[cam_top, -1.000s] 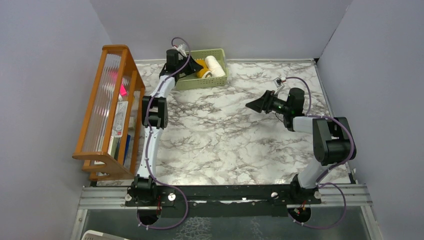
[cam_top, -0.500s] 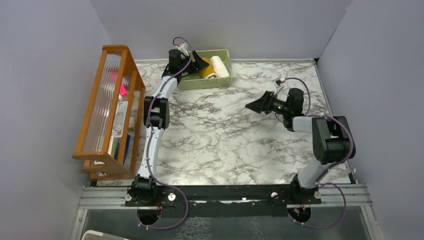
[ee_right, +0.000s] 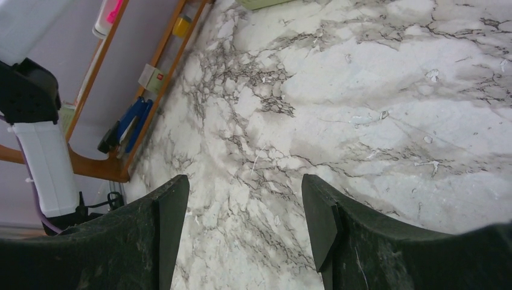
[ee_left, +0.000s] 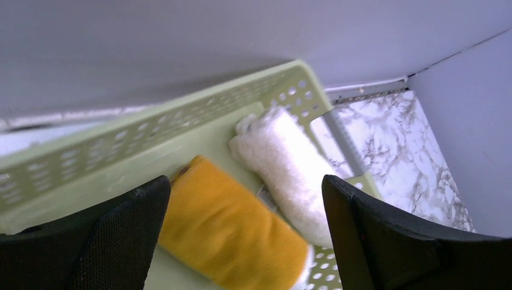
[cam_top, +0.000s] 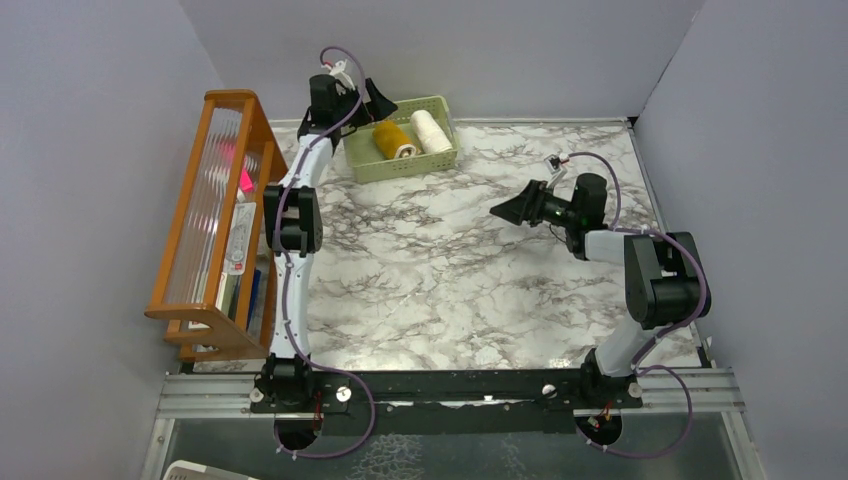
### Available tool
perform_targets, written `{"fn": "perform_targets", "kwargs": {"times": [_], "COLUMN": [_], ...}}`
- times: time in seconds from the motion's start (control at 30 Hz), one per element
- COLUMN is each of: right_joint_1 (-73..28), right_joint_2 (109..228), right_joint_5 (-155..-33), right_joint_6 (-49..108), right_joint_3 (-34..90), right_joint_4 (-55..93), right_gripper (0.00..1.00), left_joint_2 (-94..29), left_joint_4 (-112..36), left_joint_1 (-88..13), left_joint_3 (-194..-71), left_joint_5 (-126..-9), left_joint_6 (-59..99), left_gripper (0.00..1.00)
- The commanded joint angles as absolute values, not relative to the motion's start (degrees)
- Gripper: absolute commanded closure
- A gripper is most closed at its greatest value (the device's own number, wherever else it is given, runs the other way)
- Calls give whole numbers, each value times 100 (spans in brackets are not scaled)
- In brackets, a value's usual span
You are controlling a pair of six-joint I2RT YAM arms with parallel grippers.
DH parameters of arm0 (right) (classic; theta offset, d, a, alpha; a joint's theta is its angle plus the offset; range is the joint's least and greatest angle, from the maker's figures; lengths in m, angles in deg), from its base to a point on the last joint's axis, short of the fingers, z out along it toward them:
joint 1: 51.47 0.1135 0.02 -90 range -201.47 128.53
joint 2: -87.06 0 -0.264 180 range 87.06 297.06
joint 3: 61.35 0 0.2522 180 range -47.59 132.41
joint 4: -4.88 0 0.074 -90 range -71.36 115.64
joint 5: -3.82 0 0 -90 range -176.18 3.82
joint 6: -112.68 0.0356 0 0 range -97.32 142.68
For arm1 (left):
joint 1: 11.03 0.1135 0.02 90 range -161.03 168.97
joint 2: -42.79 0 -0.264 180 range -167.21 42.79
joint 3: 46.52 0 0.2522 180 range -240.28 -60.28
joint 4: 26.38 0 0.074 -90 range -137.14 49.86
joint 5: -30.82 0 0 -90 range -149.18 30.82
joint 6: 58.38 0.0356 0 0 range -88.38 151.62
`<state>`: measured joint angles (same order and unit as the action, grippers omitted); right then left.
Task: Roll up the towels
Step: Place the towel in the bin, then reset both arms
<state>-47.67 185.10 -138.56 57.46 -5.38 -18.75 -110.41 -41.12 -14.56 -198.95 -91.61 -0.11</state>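
Held left gripper (cam_top: 383, 100) spread above rolled towels (ee_left: 284, 163) in basket (ee_left: 151, 145); best lifted straight, clear of rim; right gripper (ee_right: 241, 193) spread too

Green basket (cam_top: 405, 168) at worktop's (cam_top: 450, 280) far edge, mustard towel (cam_top: 393, 139) and cream towel (cam_top: 431, 131) rolled side by side inside, left gripper (cam_top: 385, 103) above its left end

No legible text anywhere; small box (ee_right: 149, 77) on wooden rack (ee_right: 96, 168) bears red mark (too small to read)
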Motion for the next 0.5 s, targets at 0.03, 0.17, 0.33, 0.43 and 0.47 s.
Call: {"fn": "perform_targets", "kwargs": {"times": [0.03,0.17,0.33,0.43,0.47], "right_joint_1": [-4734,-4734,-4730,-4725,-4725], "right_joint_2": [18177,17904,17550,17412,17365], "right_joint_5": [-13785,-13677,-13061,-12782,-12733], "right_joint_6": [5334,5361,5821,5772,5616], "right_joint_3": [-201,-164,-10,354,533], "right_joint_4": [-1543,-1588,-1261,-488,-172], "right_gripper": [31,30,27,27,27], "left_joint_2": [-9914,-9258,-7772,-7138,-6904], "left_joint_4": [-4050,-4343,-4699,-5003,-5063], "left_joint_1": [-1455,-1465,-1550,-1543,-1543], "left_joint_3": [-19834,-19513,-17965,-17339,-17079], "left_joint_5": [-9348,-9667,-9284,-9198,-9178], "left_joint_6": [367,582,1328,1465,1499], "left_gripper": [1,1,1,1,1]}}
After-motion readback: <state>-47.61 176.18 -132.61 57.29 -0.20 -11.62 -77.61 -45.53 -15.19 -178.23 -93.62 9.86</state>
